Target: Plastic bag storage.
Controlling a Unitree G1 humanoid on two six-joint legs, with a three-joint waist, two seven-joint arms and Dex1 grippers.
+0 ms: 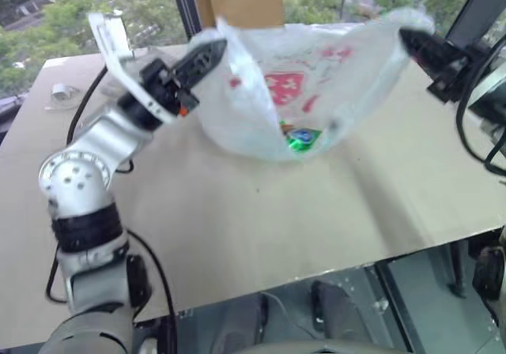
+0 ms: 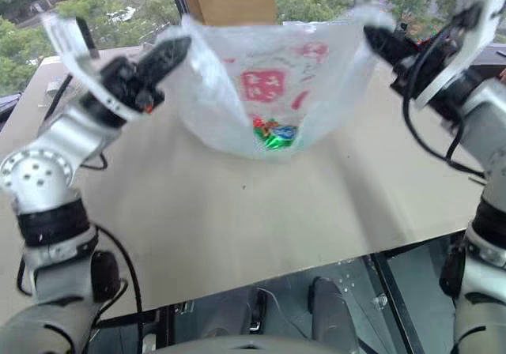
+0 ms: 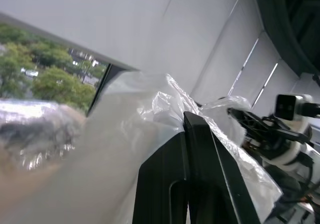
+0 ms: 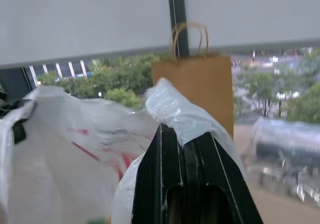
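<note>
Thin crinkly translucent plastic bag (image 2: pixel 269 93) sagging, pouch-shaped.

A plain beige table (image 1: pixel 261 227) was seen, its surface bare toward the near edge. A tall brown paper bag (image 4: pixel 200 86) with twisted loop handles stood upright at the far edge, against a dark window frame post (image 4: pixel 176 14). Green trees (image 1: pixel 47 30) and buildings were visible through the window behind. A small clear object (image 1: pixel 63 92) lay near the far left corner; its contents could not be made out.
</note>
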